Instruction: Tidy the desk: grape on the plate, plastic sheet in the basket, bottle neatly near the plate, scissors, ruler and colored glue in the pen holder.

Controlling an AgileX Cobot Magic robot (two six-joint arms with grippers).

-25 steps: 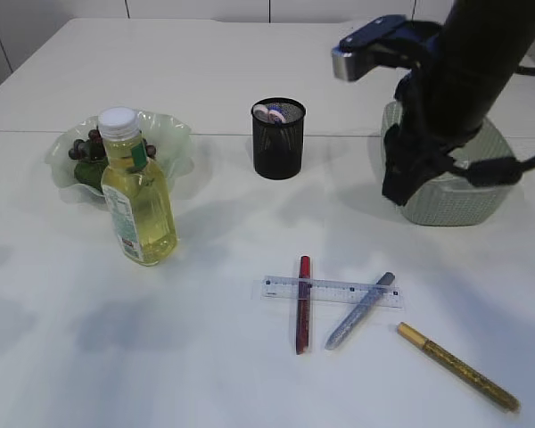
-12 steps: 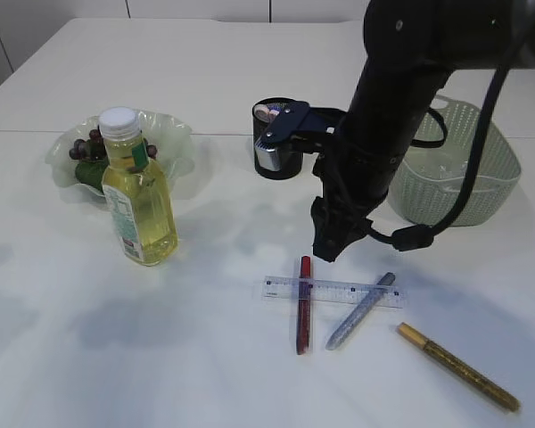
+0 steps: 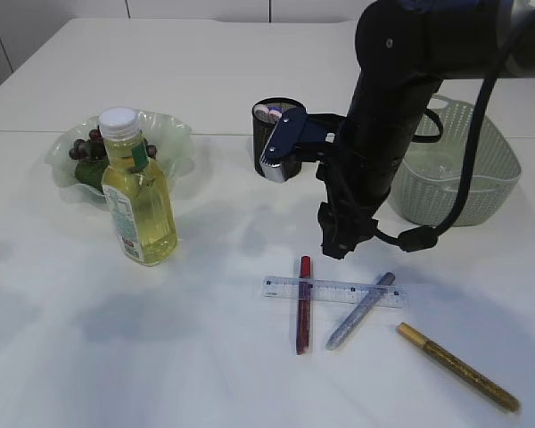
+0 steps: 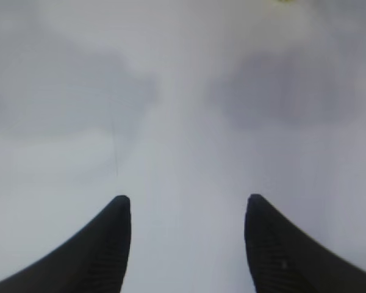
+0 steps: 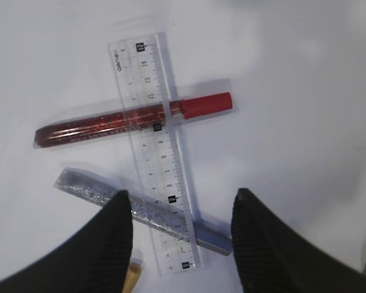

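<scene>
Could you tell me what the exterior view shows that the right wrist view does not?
Only the exterior view shows the bottle, the plate with grapes, the pen holder, the basket and the full gold glue pen. Only the right wrist view shows the right claw from behind, open and empty above the ruler, whose markings are readable there. Both show the clear ruler lying across the red glue pen and the silver glue pen on the white table.
</scene>
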